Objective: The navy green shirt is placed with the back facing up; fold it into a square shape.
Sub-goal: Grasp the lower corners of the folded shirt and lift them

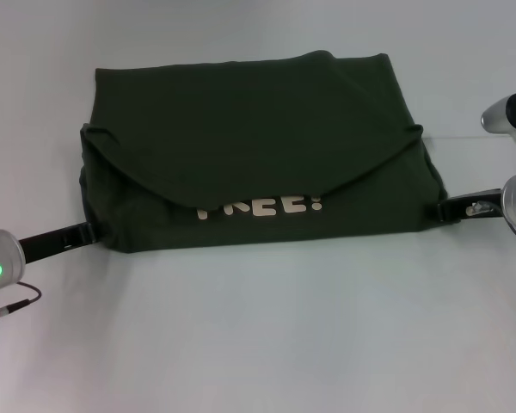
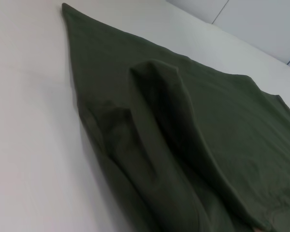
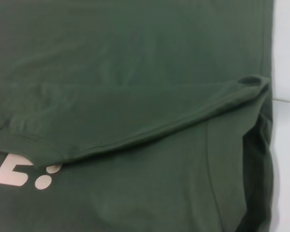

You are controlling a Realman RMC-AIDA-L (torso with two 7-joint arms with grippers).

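Olive knit, the navy green shirt (image 1: 249, 146) lay part-folded mid-frame; left gripper (image 1: 93, 229) and right gripper (image 1: 440, 209) touched its lower corners, grip unclear; uneven pulls might skew the fold.

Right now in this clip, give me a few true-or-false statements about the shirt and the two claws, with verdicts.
1. The navy green shirt lies spread flat with both sleeves out. False: it is only part-folded, in a wide, loose shape on the white table.
2. Pale printed letters show below a curved folded edge. True.
3. The left claw is at the shirt's near left corner. True.
4. The right claw hangs high over the shirt's middle. False: it is low at the shirt's right edge.
5. The letters are fully uncovered. False: the overlapping flap hides their tops.
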